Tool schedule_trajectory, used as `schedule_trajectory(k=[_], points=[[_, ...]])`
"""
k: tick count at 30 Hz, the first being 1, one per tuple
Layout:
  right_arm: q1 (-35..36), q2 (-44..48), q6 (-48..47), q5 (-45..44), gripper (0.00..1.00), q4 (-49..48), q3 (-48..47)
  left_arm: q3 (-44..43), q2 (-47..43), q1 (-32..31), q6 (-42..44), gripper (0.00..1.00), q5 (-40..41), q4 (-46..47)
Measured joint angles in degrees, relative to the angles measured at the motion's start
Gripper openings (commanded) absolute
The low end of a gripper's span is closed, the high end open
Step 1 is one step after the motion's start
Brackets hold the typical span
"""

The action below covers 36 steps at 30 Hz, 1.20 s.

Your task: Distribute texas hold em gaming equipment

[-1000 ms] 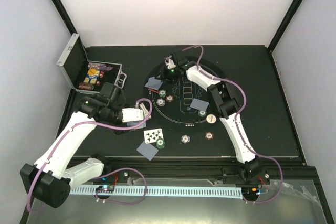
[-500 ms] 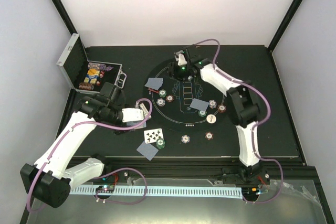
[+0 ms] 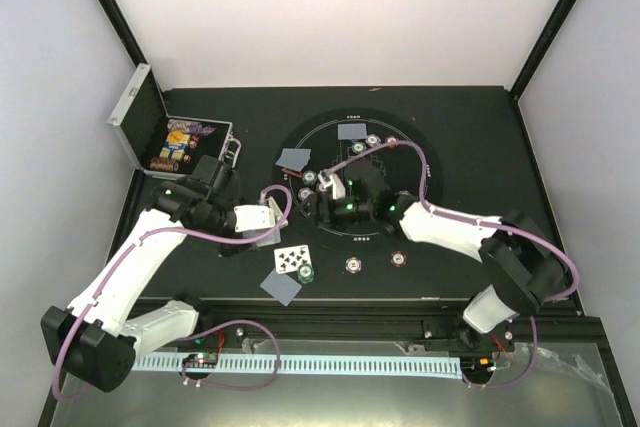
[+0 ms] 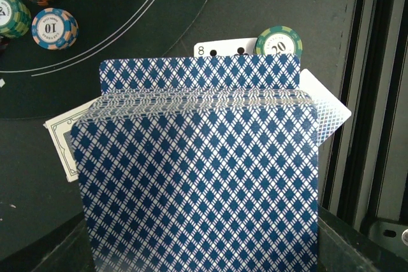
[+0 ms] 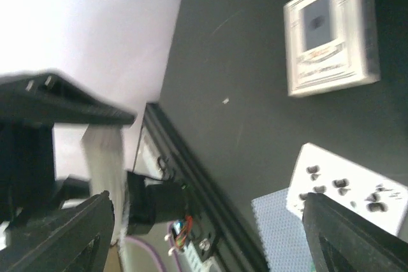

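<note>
My left gripper [image 3: 262, 219] clamps the deck of cards [image 4: 197, 183]; my right gripper [image 5: 207, 205] stands wide and empty, a face-up card [image 5: 347, 189] lying near it.

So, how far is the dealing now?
Done: cards with chips lie by the mat's far, left and near edges. In hand: the left gripper holds the deck; the right gripper hangs open, empty. Left: more chips sit in the case, and the right arm hides the mat's right side.
</note>
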<state>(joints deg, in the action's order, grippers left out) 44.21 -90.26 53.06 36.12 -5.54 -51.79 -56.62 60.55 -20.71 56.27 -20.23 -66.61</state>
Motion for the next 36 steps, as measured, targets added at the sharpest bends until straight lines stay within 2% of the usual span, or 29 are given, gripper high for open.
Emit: schedule_trajectory(k=[4,8,28,36], points=[[5.6,1.9,3.5,-0.5,0.86,-5.9,2.4,-0.4,0.3,0.0,-0.2,0.02,-0.2,0.0],[7.9,1.8,5.6,-0.9,0.87,-9.6,2.3,-0.4,0.3,0.0,-0.4,0.02,-0.2,0.0],[12.1,-9.2,10.0,0.5,0.85,-16.4,-3.8,-0.5,0.3,0.0,-0.6,0.02,-0.2,0.0],[12.3,-13.2,10.6,1.2,0.79,-16.7,-6.7,-0.5,0.3,0.0,-0.5,0.01,-0.2,0.0]])
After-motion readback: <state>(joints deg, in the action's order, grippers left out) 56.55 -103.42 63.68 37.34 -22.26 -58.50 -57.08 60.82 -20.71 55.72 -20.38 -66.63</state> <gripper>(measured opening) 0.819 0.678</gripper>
